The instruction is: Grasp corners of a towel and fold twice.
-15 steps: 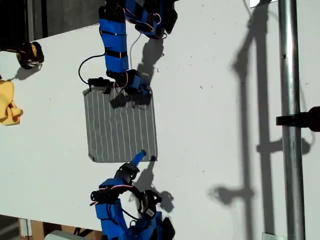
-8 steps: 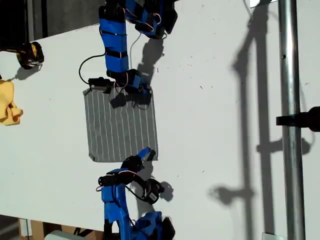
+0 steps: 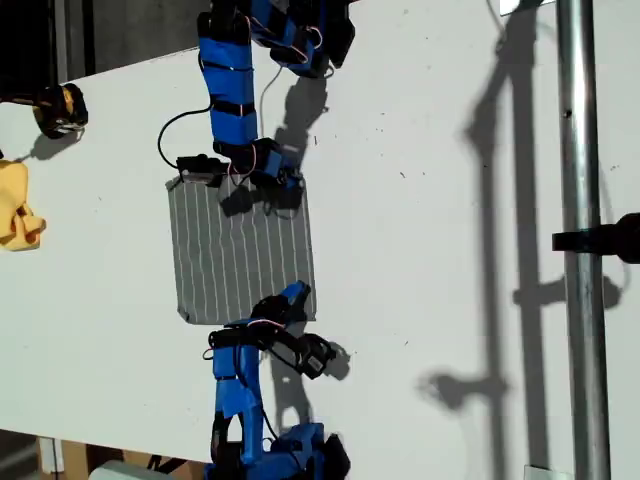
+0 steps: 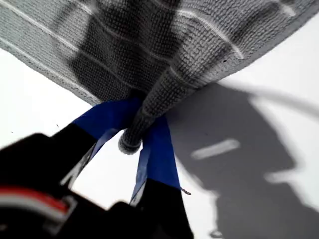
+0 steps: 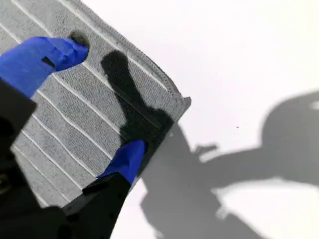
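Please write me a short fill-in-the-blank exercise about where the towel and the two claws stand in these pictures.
1. My first claw is shut on a bunched ______ of the towel.
2. My second claw is ______, with one fingertip on top of the towel and the other at its edge.
3. The towel's stripes are ______ in colour.
4. At the exterior view's left lies a crumpled ______ cloth.

Missing words: corner; open; white; yellow
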Robot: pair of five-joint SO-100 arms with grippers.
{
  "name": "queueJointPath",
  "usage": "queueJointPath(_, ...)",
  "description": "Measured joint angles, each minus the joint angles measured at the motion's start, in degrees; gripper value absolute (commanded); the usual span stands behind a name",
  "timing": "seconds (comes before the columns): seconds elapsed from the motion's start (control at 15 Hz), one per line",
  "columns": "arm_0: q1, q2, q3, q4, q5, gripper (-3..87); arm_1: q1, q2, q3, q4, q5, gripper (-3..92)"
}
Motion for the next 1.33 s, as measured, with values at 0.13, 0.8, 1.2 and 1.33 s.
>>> queueJointPath(0.13, 0.79, -4.04, -3.16, 1.05, -1.23, 28.3, 0.0, 1.49, 0.0, 0.09, 0.0, -0.1)
queueJointPath(0.8, 1.93, -5.01, -1.85, 2.02, -5.71, 8.0, 0.0, 6.77, 2.9, 0.7, 0.0, -0.1)
queueJointPath(1.2, 2.29, -5.36, -3.34, 3.69, -5.45, -2.4, 0.18, 13.36, 4.75, 2.37, 0.0, -0.1)
queueJointPath(1.33, 3.6, -5.36, -5.45, 5.1, -4.92, -2.4, -0.26, 14.33, 4.75, 3.34, 0.0, -0.2)
